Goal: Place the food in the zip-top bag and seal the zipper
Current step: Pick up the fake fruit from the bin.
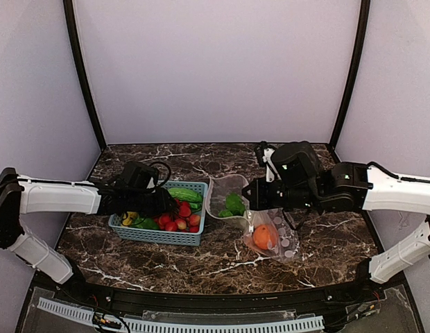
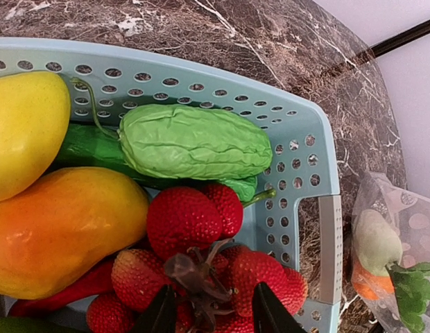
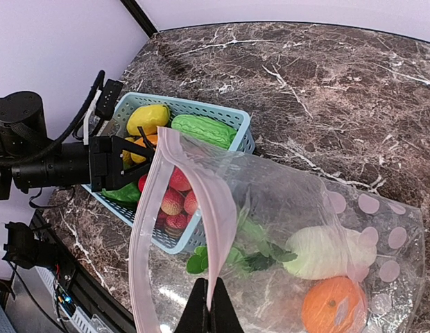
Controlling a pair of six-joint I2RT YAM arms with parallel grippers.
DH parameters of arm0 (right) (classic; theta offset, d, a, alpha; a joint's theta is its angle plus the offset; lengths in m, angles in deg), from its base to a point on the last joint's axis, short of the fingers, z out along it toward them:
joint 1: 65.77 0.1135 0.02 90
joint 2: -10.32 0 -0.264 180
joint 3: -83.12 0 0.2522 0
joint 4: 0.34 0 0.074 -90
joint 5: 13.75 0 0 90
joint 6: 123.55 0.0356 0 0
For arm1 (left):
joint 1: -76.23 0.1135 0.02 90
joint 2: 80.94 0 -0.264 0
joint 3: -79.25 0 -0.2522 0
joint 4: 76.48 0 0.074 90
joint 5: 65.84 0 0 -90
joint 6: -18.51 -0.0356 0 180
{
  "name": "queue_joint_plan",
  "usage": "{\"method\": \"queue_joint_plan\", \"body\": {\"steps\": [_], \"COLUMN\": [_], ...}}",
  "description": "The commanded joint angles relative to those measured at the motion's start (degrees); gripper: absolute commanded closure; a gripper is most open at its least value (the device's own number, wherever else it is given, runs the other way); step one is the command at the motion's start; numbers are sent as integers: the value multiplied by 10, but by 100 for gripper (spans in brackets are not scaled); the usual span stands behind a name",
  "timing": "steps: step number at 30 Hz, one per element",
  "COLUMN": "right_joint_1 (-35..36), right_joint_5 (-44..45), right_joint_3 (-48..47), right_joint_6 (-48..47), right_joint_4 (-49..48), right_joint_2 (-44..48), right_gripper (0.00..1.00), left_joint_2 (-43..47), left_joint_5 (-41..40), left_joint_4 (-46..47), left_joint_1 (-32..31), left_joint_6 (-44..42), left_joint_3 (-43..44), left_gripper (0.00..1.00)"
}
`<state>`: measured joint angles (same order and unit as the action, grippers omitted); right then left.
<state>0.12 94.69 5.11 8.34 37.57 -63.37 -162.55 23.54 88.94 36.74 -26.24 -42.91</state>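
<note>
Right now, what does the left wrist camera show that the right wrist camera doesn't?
Only left wrist: the strawberry stem between the open tips of the left end effector. Only right wrist: the right end effector pinching the rim of the zip-top bag, plus the left arm. Both: the blue basket, green cucumber, white radish in the bag.

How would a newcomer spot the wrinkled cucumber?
Find the light blue basket left of centre on the marble table. The cucumber lies in its far right corner. It is pale and wrinkled; the green piece beside it is darker and smooth.
</note>
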Motion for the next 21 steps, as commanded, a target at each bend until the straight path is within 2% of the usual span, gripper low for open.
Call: {"method": "queue_joint_plan", "body": {"steps": [1,11,16,21], "right_joint_1": [-5,-6,-6,-6], "right_joint_5": [3,3,3,3], "right_joint_3": [-1,1,0,0], "right_joint_6": [-5,-5,-4,-4], "right_joint_4": [4,5,7,7], "right_joint_2": [-3,0,2,2], "right_gripper": [100,100,100,100], "left_joint_2": [-10,-12,4,70], "left_joint_5": [5,-23,-17,-13], "left_joint_4": [6,6,27,47], "left_joint_1": [2,3,2,2], "left_joint_6": [-4,-18,-33,-83], "left_joint_3": [-3,-3,-7,-21], "left_gripper": [66,83,99,99]}}
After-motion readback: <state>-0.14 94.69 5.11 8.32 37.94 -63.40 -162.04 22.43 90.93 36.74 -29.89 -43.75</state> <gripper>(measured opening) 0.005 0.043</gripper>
